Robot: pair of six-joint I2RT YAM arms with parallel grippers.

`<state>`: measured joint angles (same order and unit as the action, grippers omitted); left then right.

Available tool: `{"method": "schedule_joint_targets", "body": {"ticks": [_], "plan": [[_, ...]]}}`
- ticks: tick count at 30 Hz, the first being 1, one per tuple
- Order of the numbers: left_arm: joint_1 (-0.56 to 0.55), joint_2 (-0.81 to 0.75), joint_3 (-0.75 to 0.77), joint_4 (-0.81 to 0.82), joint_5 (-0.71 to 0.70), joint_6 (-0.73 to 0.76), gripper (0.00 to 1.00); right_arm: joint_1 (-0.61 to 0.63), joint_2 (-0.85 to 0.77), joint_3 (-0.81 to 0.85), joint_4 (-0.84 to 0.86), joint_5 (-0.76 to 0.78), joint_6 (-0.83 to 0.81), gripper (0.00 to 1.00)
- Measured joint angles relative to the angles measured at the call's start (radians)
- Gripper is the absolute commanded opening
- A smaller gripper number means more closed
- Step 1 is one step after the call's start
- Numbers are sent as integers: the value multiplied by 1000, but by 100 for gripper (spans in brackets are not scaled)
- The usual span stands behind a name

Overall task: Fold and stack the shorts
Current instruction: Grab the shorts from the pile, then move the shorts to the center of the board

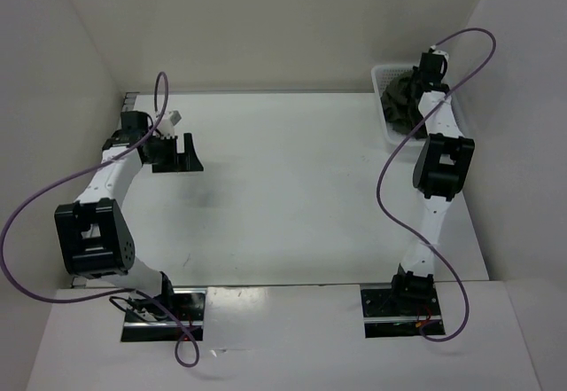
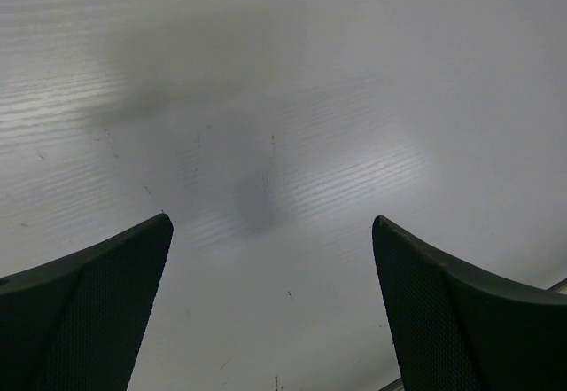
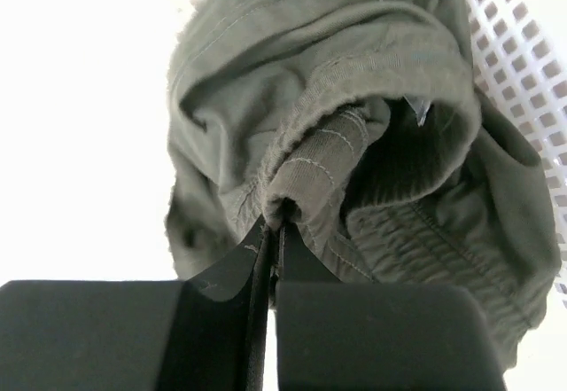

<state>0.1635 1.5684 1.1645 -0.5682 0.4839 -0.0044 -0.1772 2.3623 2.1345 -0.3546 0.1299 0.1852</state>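
Shorts [image 3: 354, 125] in white basket [image 3: 524, 65], one fold inside the right claw [image 3: 275, 224]

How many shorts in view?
1: the shorts lie bunched in the basket, far right, with a fold pinched in the shut right gripper. Others could be hidden underneath.

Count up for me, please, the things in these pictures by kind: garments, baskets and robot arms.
shorts: 1
white mesh basket: 1
robot arms: 2, the left arm and the right arm
Total: 4
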Motion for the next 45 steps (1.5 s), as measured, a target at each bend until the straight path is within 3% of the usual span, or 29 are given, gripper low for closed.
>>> {"method": "schedule_joint_targets", "body": {"ticks": [6, 13, 16, 23, 28, 29, 32, 33, 34, 37, 41, 45], "plan": [[0, -122, -20, 40, -8, 0, 100, 0, -135, 30, -31, -45, 18, 0], [0, -277, -108, 105, -10, 0, 100, 39, -379, 239, -45, -60, 45, 0], [-1, -314, -124, 132, -10, 0, 100, 139, -495, 302, -37, -86, 66, 0], [-1, -367, -126, 187, -31, 0, 100, 549, -666, 331, 36, -197, 116, 0], [-1, -409, -134, 224, -95, 0, 100, 592, -698, 173, 112, -254, 194, 0], [-1, -415, -137, 231, -108, 0, 100, 591, -696, 131, 114, -254, 207, 3], [-1, -429, -140, 243, -140, 0, 100, 573, -679, -23, 117, -241, 233, 37], [-1, -432, -143, 248, -148, 0, 100, 560, -677, -80, 114, -231, 243, 58], [-1, -436, -148, 252, -154, 0, 100, 539, -676, -142, 114, -219, 251, 65], [-1, -444, -171, 254, -164, 0, 100, 452, -674, -296, 108, -190, 269, 75], [-29, -446, -219, 239, -168, 0, 100, 362, -673, -420, 97, -163, 275, 75], [-84, -446, -278, 200, -169, 0, 100, 381, -683, -519, 107, -200, 290, 75]]}}
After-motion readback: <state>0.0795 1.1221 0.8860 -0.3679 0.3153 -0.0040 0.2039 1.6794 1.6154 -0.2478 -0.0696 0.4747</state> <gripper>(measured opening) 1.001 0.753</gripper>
